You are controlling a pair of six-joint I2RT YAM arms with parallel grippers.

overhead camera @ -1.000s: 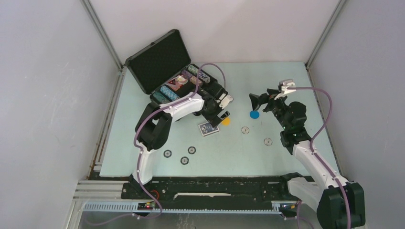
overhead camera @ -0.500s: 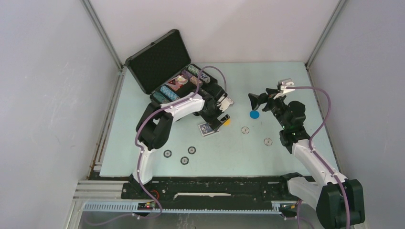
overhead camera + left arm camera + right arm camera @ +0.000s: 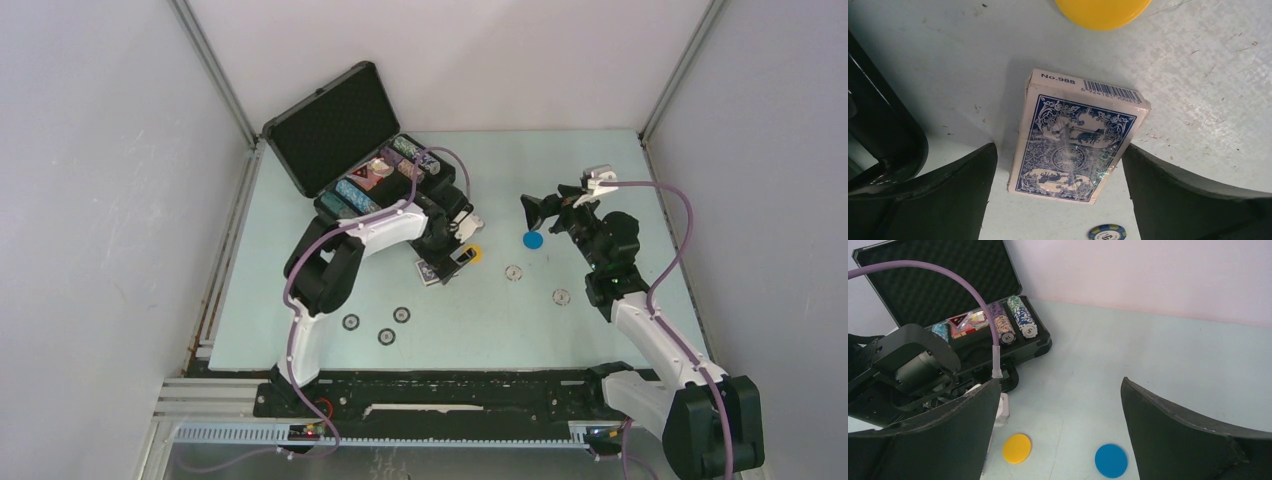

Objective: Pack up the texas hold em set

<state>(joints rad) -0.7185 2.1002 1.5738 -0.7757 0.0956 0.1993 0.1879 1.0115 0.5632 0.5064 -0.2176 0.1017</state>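
Dropping from beside the case over the last second, the left hand (image 3: 1058, 150) had come down onto the blue-backed cardboard box of playing cards (image 3: 1075, 145). Its dark fingers stood apart, one on each side of the box, neither clearly touching it. The box lay flat on the pale green desk (image 3: 600, 170), just near of a flat yellow plastic disc (image 3: 1103, 10), with a glossy wrap and sharp corners. Judged: grasp about to close, cards not yet packed. The right hand (image 3: 1059, 385) had not moved; it hung open and empty above a flat blue plastic disc (image 3: 1111, 460). The black hard-shell case with foam-lined lid (image 3: 948, 275) stood open, with rows of striped round poker chips (image 3: 1020, 315) in its slots.
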